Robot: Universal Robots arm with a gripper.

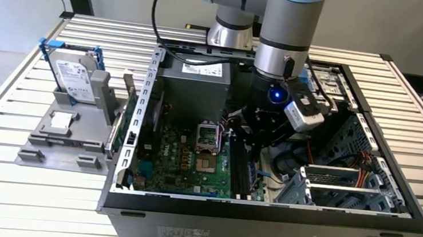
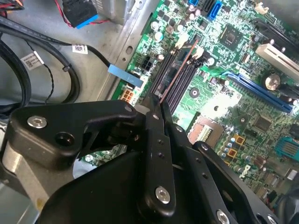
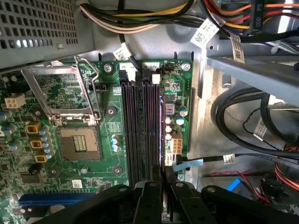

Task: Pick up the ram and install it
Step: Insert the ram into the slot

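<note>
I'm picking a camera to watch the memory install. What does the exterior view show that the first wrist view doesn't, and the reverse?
Exterior view alone: the silver hard drive in its blue frame on the grey fixture, and the grey robot arm reaching into the black computer case.

First wrist view alone: the thin dark ram stick edge-on, over the outermost of the long black memory slots, gripper shut on it.

Shared: green motherboard and metal processor socket.

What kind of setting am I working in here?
Likely a lab or workshop bench for PC assembly. An open computer case lies on a slatted metal table, a hard drive stands in a grey fixture, and the gripper holds the ram over the motherboard's memory slots.
</note>
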